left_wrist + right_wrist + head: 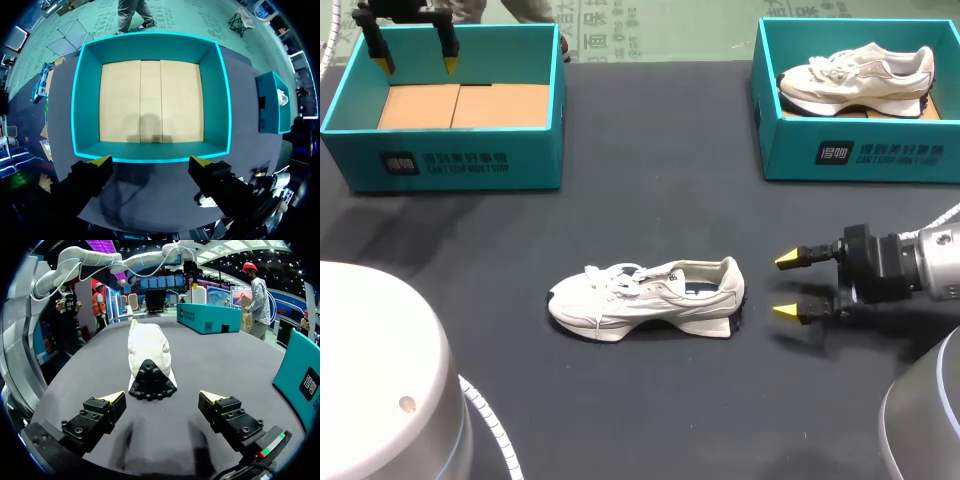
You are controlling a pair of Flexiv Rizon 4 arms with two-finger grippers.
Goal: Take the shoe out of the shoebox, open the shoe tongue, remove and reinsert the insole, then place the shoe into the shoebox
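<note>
A white sneaker lies on its sole in the middle of the black table, toe to the left, heel to the right; the right wrist view shows its black heel just ahead of the fingers. My right gripper is open at table height, a short way right of the heel, not touching it. An empty teal shoebox with a cardboard floor stands at the back left. My left gripper hangs open above it; the left wrist view looks straight down into that box past the open fingers.
A second teal shoebox at the back right holds another white sneaker. The same box shows to the side in both wrist views. Bare black tabletop lies between the boxes and the shoe.
</note>
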